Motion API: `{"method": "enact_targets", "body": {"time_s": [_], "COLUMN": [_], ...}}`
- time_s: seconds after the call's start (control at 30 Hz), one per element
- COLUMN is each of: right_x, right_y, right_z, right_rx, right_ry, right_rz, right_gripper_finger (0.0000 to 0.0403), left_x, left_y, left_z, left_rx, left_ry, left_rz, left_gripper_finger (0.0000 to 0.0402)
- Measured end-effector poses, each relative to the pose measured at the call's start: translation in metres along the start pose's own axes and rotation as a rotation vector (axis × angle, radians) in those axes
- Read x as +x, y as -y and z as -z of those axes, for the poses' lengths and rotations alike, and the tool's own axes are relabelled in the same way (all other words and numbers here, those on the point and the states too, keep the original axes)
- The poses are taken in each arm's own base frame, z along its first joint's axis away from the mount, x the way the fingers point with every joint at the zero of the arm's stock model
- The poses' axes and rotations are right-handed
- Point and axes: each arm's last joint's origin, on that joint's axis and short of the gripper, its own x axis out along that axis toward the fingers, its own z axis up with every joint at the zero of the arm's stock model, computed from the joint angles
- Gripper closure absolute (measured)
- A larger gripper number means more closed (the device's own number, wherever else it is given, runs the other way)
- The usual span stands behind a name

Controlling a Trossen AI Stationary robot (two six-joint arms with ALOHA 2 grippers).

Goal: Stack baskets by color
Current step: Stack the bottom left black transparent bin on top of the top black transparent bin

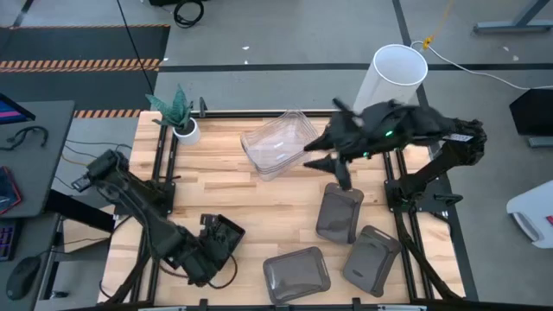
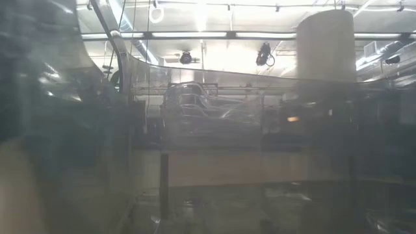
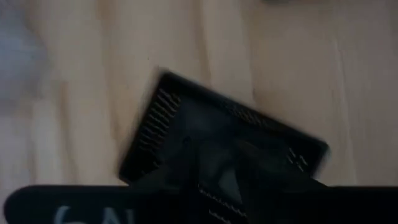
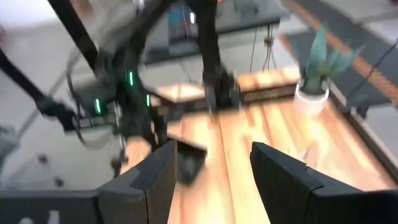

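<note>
Three smoky grey baskets [image 1: 339, 213] [image 1: 372, 259] [image 1: 296, 274] are counted on the table [image 1: 251, 203], besides one clear stack [image 1: 278, 143], one black basket [image 1: 226, 231], one white cylinder [image 1: 394, 78], one potted plant [image 1: 179, 114].

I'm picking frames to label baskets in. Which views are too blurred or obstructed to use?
High view: sharp, baskets readable. Low view: hazed by a translucent basket wall against the lens, ceiling-light glare. Left wrist view: soft focus on a black basket. Right wrist view: motion-blurred, open right gripper sharpest.

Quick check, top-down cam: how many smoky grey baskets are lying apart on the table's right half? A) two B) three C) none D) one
B: the high view shows three separate smoky grey baskets, one upright-oriented, one nearer the right edge and one toward the front centre, none nested in another.
</note>
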Motion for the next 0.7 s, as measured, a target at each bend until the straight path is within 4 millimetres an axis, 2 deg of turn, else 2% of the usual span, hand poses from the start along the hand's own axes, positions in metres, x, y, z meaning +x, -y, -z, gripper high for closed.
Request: {"method": "enact_targets", "body": {"time_s": [0.17, 0.33, 0.4, 0.57, 0.7], "right_x": [0.029, 0.06, 0.068, 0.086, 0.1], "right_y": [-0.003, -0.006, -0.006, -0.005, -0.011], "right_z": [0.013, 0.024, 0.03, 0.052, 0.063], "right_rx": [0.021, 0.121, 0.174, 0.249, 0.276], "right_ry": [-0.127, -0.234, -0.292, -0.508, -0.577], "right_rz": [0.022, -0.006, -0.018, 0.01, 0.054], "right_gripper_finger": [0.0195, 0.0195, 0.0195, 0.0194, 0.0194], "left_x": [-0.015, -0.022, -0.025, -0.045, -0.066], "left_y": [-0.019, -0.029, -0.029, -0.026, -0.029], "left_z": [-0.004, -0.006, -0.009, -0.012, -0.009], "left_rx": [-0.084, -0.442, -0.527, -0.557, -0.542], "left_ry": [0.076, 0.098, 0.127, 0.281, 0.44], "left_rz": [-0.026, 0.01, 0.054, 0.113, 0.074], "left_gripper_finger": [0.0307, 0.0314, 0.0318, 0.0333, 0.0348]}}
